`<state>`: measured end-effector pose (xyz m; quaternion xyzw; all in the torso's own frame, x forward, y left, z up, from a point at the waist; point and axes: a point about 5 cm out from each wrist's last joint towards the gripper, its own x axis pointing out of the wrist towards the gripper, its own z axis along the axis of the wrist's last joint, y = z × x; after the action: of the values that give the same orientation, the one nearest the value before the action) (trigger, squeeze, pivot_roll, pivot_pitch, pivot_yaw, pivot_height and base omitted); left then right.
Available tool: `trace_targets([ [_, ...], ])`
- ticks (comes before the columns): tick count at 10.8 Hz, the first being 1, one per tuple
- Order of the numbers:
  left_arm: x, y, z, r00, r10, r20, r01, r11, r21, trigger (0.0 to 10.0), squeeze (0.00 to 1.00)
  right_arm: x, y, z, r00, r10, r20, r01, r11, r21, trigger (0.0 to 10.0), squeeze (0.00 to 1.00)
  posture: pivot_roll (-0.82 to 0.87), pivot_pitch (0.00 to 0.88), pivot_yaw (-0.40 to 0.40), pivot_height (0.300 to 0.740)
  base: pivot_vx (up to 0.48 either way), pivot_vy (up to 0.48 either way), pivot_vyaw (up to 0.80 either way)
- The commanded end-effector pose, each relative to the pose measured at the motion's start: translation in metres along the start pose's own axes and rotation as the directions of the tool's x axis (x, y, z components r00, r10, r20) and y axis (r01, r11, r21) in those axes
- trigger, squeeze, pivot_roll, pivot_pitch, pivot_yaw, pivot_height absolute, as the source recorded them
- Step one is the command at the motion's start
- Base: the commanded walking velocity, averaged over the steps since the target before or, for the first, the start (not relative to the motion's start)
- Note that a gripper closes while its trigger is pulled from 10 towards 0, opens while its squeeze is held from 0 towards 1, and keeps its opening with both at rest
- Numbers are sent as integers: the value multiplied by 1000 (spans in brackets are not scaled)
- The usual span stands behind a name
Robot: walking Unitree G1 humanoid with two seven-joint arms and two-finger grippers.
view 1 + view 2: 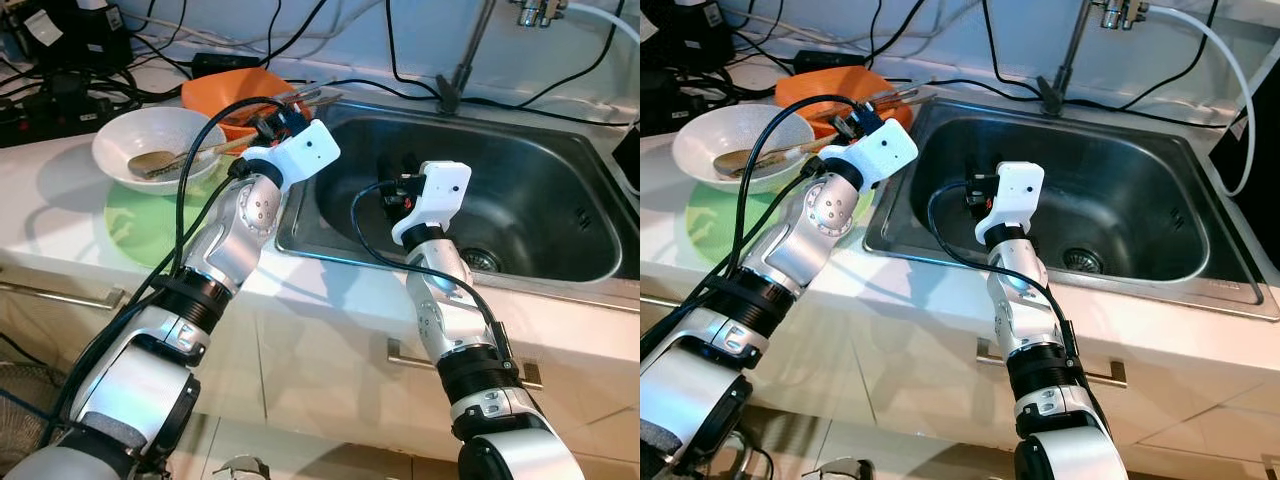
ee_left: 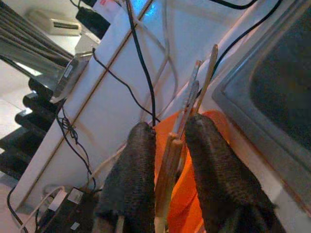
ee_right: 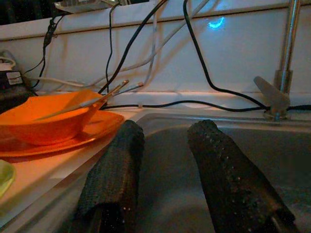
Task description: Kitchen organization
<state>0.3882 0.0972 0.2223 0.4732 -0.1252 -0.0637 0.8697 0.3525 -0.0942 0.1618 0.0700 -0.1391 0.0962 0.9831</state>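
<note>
The left gripper (image 2: 167,145) reached over the orange bowl (image 1: 235,92), fingers closed on chopsticks (image 2: 187,109). The right gripper (image 3: 163,160) hung empty, fingers parted, above the sink (image 1: 560,190).

Between the black, woven-textured fingers (image 2: 131,179) lie tan wooden chopsticks (image 2: 170,165), with a bright orange plastic bowl (image 2: 187,194) just behind them. Near the fingers, a glossy white ceramic bowl (image 1: 150,140) rests on a pale green round plate (image 1: 140,225), and beside them lies a grey stainless steel sink (image 1: 560,190).

No text, brand or number can be read here; the white labels on the black power adapters (image 2: 73,209) are too blurred to make out.
</note>
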Motion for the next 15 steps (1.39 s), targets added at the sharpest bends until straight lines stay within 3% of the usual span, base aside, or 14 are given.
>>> trace_targets([
  [1, 3, 3, 5, 1000, 19, 17, -18, 1000, -4, 0, 0, -1, -3, 0, 1000, -13, 0, 13, 1000, 6, 10000, 0, 63, 29, -52, 740, 0, 0, 0],
  [5, 3, 3, 7, 999, 27, 28, -27, 1000, -3, 0, 0, -1, -2, -2, 1000, -14, -4, 14, 1000, 8, 10000, 0, 62, 34, -52, 740, 0, 0, 0],
  [8, 1, 12, 14, 996, 68, 62, -66, 997, -27, 0, 0, -1, -3, -1, 1000, -16, -3, 16, 1000, 8, 10000, 0, 64, 34, -51, 740, 0, 0, 0],
  [10, -3, 37, 31, 978, 162, 132, -153, 985, -79, 0, 0, 0, -3, -1, 1000, -17, 1, 17, 1000, 9, 10000, 0, 66, 30, -50, 740, 0, 0, 0],
  [12, -7, 57, 48, 943, 252, 216, -222, 963, -154, 10000, 0, 0, -3, -2, 1000, -20, -1, 20, 1000, 10, 10000, 0, 70, 15, -45, 740, 0, 0, 0],
  [14, -15, 67, 58, 913, 305, 270, -232, 934, -272, 10000, 0, 3, -4, -1, 1000, -16, 3, 16, 1000, 7, 10000, 0, 68, 0, -47, 740, 0, 0, 0],
  [15, -20, 67, 55, 907, 331, 259, -216, 895, -391, 10000, 0, 6, -6, 3, 1000, -16, 15, 16, 1000, 1, 10000, 0, 64, 0, -49, 740, 0, 0, 0],
])
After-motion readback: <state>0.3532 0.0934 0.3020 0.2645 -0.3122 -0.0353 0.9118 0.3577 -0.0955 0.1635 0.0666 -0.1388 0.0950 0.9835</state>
